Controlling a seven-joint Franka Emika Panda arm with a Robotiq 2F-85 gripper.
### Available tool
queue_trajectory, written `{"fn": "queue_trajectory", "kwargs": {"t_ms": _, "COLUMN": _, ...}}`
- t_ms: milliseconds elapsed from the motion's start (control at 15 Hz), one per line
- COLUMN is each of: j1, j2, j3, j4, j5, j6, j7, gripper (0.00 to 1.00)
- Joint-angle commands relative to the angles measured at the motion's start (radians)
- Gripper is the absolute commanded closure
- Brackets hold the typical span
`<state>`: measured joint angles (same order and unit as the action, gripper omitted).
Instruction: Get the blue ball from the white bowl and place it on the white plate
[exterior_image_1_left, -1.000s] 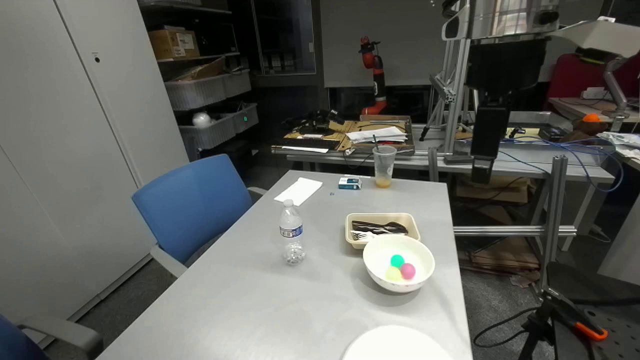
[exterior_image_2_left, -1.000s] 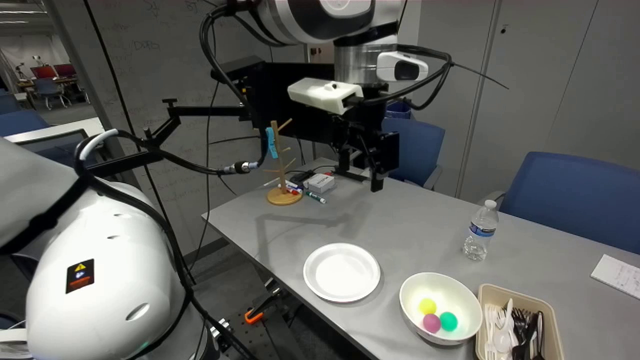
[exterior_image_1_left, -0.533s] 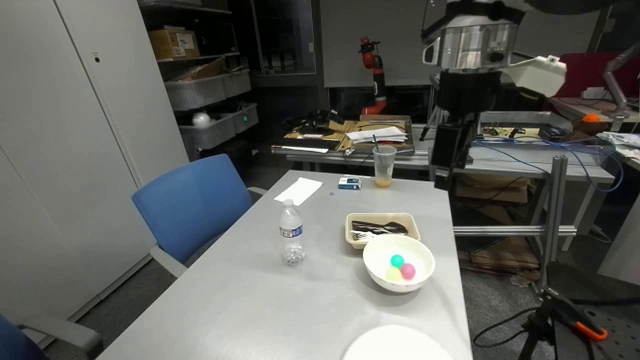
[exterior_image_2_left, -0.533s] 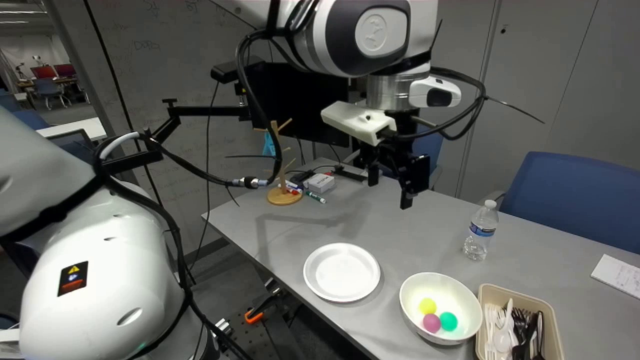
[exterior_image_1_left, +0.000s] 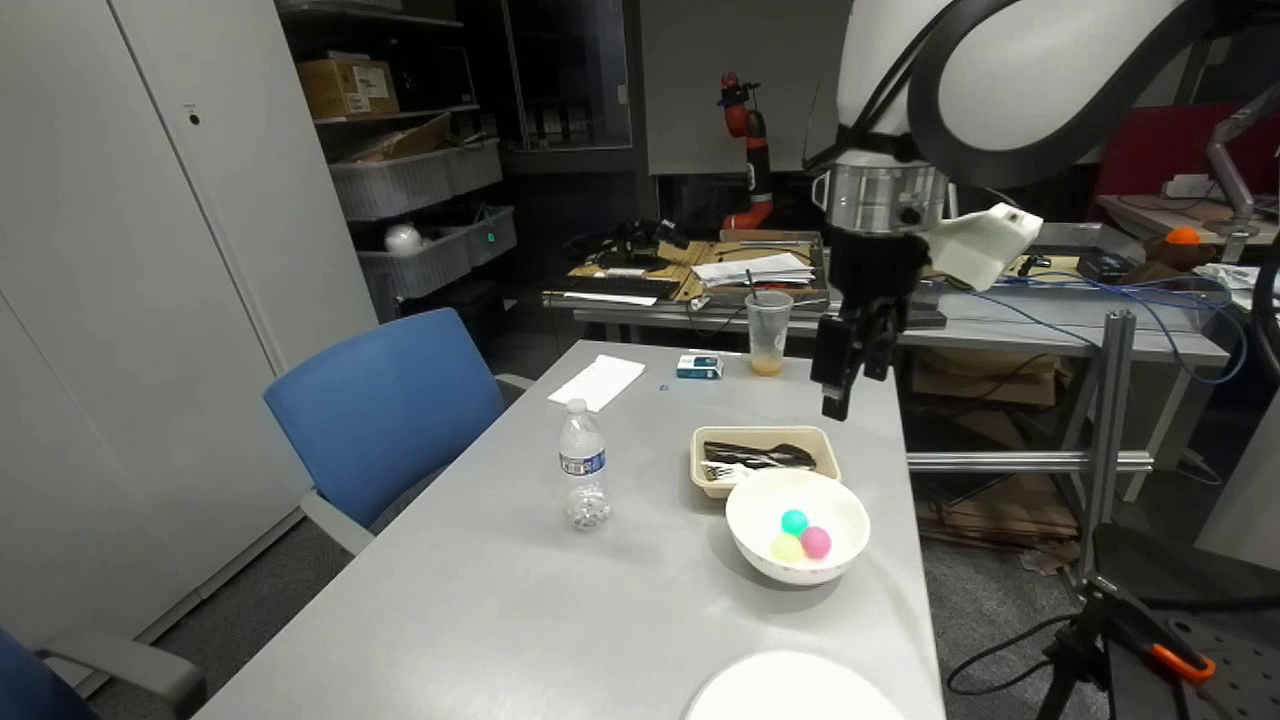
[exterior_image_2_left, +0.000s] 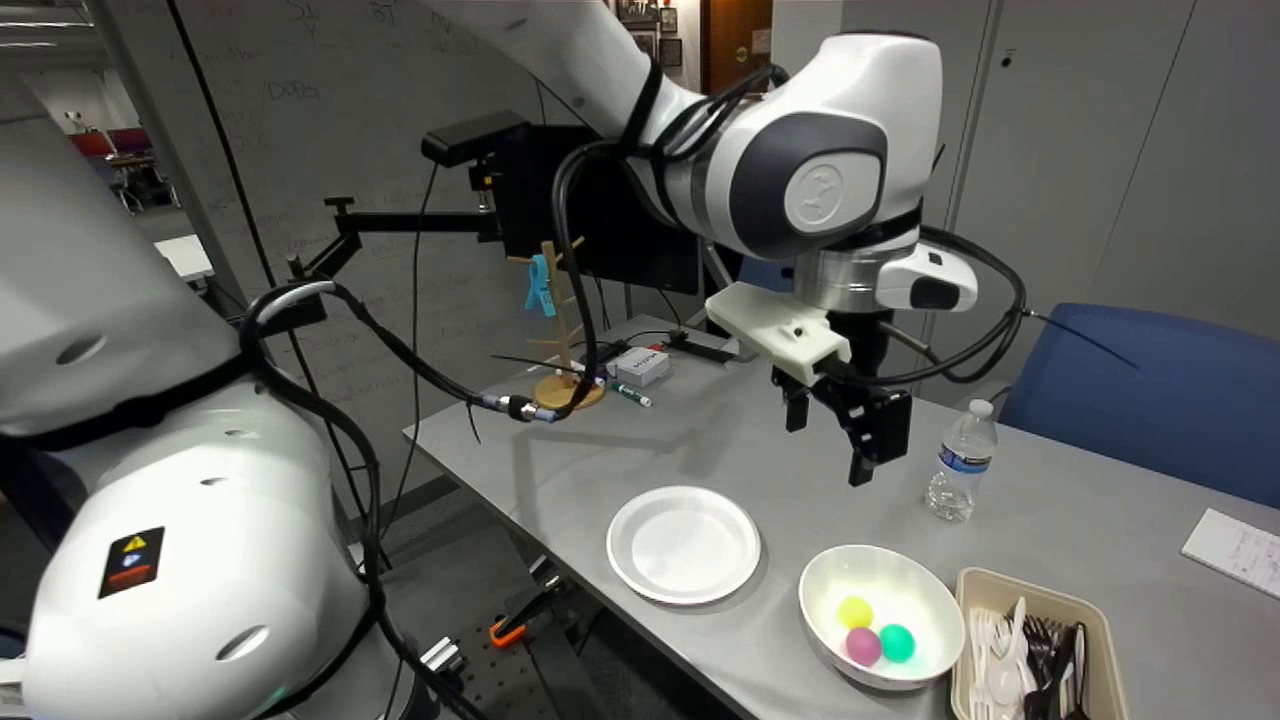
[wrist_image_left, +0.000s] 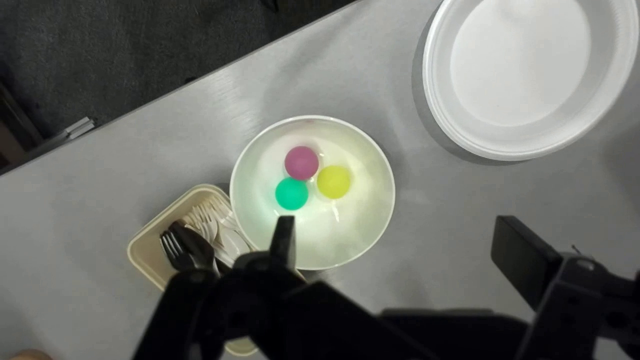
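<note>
In an exterior view, a shallow, round plate (exterior_image_2_left: 683, 545) lay below-left of the end effector (exterior_image_2_left: 828, 443), its fingers apart; below-right, a smooth teal ball (exterior_image_2_left: 897, 643) sat inside a glossy, deep bowl (exterior_image_2_left: 905, 588). The end effector had sunk nearer the bowl.

In an exterior view my arm (exterior_image_2_left: 580, 60) slants across the upper frame, gripper (exterior_image_2_left: 830, 446) pointing down right of centre; the wrist view shows its fingers (wrist_image_left: 522, 260) spread wide.

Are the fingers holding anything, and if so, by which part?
Nothing is held: the fingers stand apart, and the blue ball lies in the white bowl.
</note>
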<state>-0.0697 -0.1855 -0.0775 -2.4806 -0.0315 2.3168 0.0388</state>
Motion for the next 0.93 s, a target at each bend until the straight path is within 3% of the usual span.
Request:
{"fn": "queue_trajectory", "kwargs": {"t_ms": 0, "j1": -0.005, "j2": 0.022, "j3": 0.003, "j4": 0.006, "j5": 0.001, "j6": 0.004, "j7": 0.0, "gripper": 0.0}}
{"fn": "queue_trajectory", "kwargs": {"t_ms": 400, "j1": -0.006, "j2": 0.053, "j3": 0.002, "j4": 0.026, "j5": 0.001, "j6": 0.007, "j7": 0.002, "gripper": 0.0}}
{"fn": "queue_trajectory", "kwargs": {"t_ms": 867, "j1": -0.012, "j2": 0.236, "j3": -0.01, "j4": 0.09, "j5": 0.072, "j6": 0.063, "j7": 0.026, "gripper": 0.0}}
